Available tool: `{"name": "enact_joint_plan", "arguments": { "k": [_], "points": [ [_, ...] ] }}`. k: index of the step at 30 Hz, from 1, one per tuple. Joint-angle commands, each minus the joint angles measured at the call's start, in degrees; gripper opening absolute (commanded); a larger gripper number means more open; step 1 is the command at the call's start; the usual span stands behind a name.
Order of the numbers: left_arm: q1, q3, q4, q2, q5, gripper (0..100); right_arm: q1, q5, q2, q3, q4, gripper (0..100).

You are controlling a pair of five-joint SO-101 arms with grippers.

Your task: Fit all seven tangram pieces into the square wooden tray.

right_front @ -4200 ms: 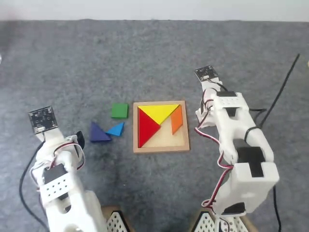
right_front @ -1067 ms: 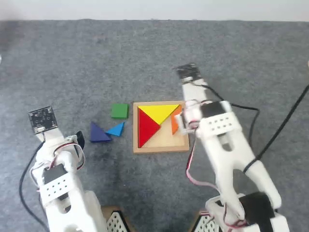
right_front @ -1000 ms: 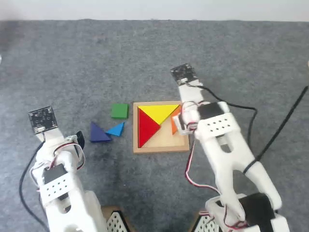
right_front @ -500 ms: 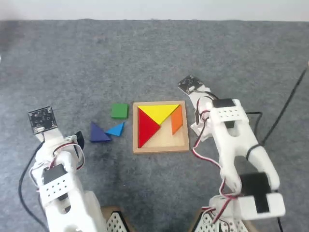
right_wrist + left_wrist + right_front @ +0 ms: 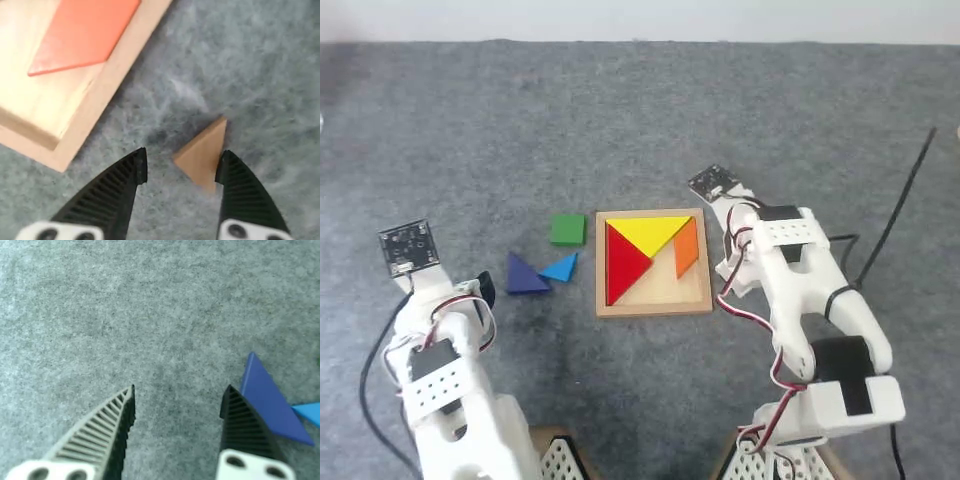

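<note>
The right gripper (image 5: 183, 152) is spread over the grey mat (image 5: 520, 130) just beside the square wooden tray (image 5: 652, 309), with a small tan triangle (image 5: 202, 152) between its fingers, close to one; the tray holds the yellow triangle (image 5: 648, 232), red triangle (image 5: 623, 263) and orange parallelogram (image 5: 686, 247). The left gripper (image 5: 180, 388) is spread too, pinching nothing, with the dark blue triangle (image 5: 270, 400) beside one finger; the light blue triangle (image 5: 560, 267) and green square (image 5: 568, 229) lie near the tray.

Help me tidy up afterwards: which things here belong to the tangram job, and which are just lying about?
Job: tray, yellow triangle, red triangle, orange piece, green square, dark blue triangle, light blue triangle, tan triangle.
Lying about: grey mat, black cable.
</note>
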Motion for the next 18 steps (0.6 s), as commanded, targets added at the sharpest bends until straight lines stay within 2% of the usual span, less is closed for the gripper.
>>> {"name": "enact_joint_plan", "arguments": {
  "k": [1,10,18],
  "points": [
    [0.26,-0.48,-1.32,-0.44,-0.62,27,0.84,1.67,-0.57,-0.79,-0.48,23.1],
    [0.26,-0.48,-1.32,-0.44,-0.62,27,1.10,1.67,-0.48,-0.97,-0.92,23.1],
    [0.26,-0.48,-1.32,-0.44,-0.62,27,4.44,1.58,-0.48,-1.85,-1.19,23.1]
  ]
}}
